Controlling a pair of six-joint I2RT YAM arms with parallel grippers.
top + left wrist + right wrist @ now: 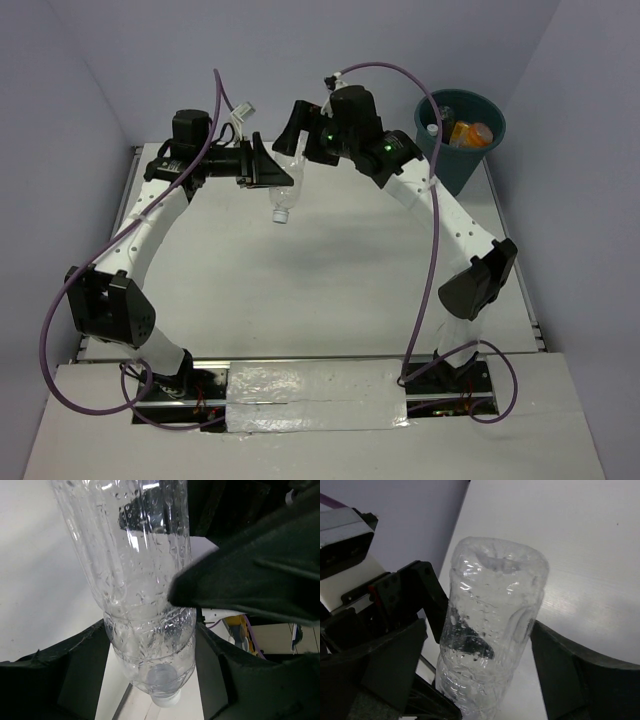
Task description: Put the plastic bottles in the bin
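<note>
A clear unlabelled plastic bottle (288, 192) hangs above the table near the back, its white cap (281, 214) pointing down. My left gripper (277, 178) is shut on it, and in the left wrist view its fingers press both sides of the bottle (150, 645) near the shoulder. My right gripper (298, 150) is open around the bottle's base end. In the right wrist view the bottle (490, 630) stands between the fingers (570, 675), with a gap on the right side. The dark teal bin (462, 165) stands at the back right with orange bottles (470, 133) inside.
The white table (330, 290) lies below both grippers. Purple cables loop from each arm. Grey walls close in the left, back and right. The right arm's elbow (480, 280) sits in front of the bin.
</note>
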